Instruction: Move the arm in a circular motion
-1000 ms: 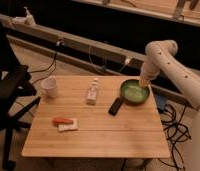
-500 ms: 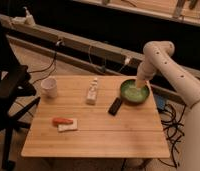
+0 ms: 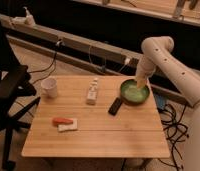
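The glossy white arm with small dark dots comes in from the right, bends at a rounded joint near the top, and points down. Its narrowing pale tip, the gripper, hangs just over the green pan at the table's back right.
On the wooden table stand a white cup at the left, a small white bottle in the middle, the green pan with its black handle and an orange item on a white pad at the front left. A black chair stands left; cables lie right.
The arm's upper joint and tip have shifted slightly to the left over the pan. The objects on the table have not moved.
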You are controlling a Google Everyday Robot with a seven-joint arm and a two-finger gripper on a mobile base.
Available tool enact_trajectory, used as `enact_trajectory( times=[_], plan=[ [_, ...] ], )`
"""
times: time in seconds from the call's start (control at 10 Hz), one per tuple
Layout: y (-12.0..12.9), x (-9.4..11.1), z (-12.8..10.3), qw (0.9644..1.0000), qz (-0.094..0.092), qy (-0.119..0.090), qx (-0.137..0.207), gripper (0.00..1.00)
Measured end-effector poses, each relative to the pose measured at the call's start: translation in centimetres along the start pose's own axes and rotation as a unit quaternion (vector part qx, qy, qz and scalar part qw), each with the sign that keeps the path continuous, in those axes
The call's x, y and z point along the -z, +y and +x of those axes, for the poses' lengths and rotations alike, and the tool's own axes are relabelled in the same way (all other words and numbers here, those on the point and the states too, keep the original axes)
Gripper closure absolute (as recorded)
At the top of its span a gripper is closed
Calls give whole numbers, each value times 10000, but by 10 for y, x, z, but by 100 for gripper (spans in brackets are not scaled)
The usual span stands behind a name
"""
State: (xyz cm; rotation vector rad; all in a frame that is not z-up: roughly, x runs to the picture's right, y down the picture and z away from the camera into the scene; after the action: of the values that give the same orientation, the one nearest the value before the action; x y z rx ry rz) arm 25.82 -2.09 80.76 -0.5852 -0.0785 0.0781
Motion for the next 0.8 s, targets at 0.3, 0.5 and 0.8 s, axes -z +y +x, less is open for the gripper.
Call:
enact_trajectory(
  times=[0.3, 0.5, 0.8],
  plan=[
    [-7, -9, -21, 9998, -143, 68, 111, 70],
    [-8, -12, -25, 9998, -32, 95, 174, 89],
    [-16, -28, -63, 9988, 77, -91, 479, 100]
  ],
)
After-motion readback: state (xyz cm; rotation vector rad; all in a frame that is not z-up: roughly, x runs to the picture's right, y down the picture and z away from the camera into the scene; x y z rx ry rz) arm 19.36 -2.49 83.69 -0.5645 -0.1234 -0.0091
